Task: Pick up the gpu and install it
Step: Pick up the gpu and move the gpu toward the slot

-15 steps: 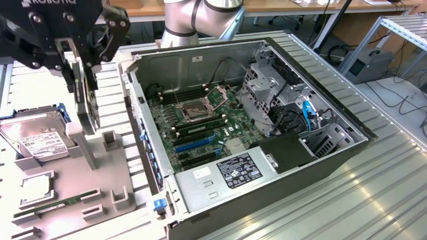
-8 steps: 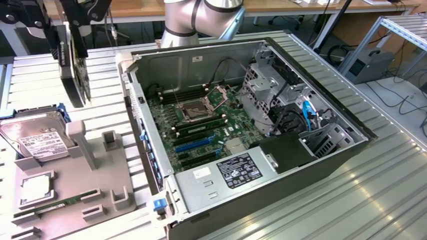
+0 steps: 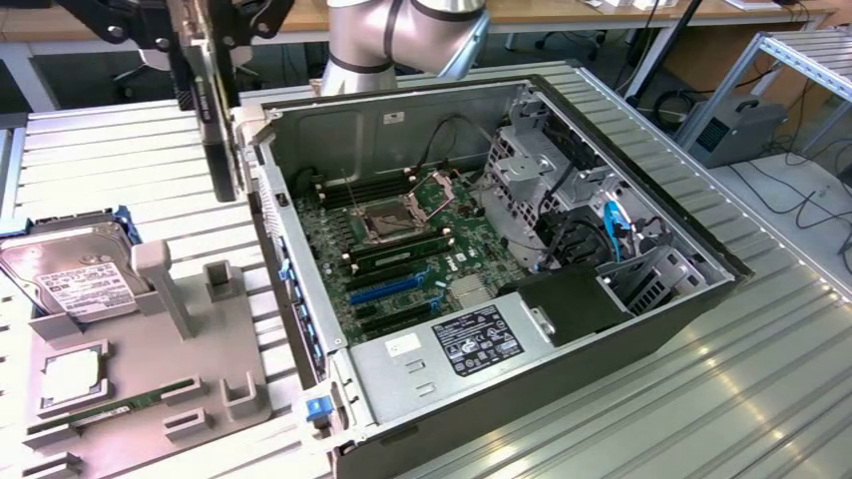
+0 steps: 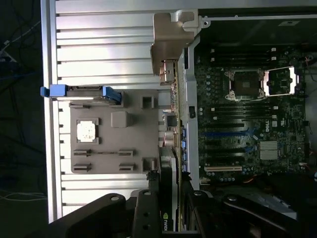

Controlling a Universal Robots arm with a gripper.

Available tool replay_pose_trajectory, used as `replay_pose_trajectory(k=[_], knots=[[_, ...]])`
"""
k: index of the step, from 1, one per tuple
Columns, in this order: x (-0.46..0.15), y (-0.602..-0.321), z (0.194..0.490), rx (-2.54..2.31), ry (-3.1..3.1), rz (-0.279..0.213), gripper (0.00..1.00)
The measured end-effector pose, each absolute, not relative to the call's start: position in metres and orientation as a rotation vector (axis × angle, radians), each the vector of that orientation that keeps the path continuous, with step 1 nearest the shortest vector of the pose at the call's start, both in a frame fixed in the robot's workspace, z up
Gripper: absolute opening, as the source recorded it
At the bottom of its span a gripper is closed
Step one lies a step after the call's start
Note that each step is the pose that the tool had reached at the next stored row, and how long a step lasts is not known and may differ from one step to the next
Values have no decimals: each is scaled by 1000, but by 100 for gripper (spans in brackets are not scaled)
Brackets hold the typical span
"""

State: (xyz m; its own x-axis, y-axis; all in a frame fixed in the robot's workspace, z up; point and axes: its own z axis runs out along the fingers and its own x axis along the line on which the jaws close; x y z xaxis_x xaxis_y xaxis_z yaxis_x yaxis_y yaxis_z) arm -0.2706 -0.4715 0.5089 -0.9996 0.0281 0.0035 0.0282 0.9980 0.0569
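Gripper pinching thin, black-faced gpu on edge beside open grey metal computer case on ribbed counter.

gpu clear outside case wall, expansion slots unobstructed, drive cage well away

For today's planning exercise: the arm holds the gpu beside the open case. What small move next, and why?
Probably shift the gpu toward the exterior view's right, over the case. The gripper holds it hanging above the table, outside the case wall, while the expansion slots lie inside on the motherboard.
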Motion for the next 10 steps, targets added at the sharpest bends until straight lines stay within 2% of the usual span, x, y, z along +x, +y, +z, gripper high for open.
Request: replay_pose_trajectory(k=[10], knots=[[-214, -471, 509, -44, -3137, -89, 27]])
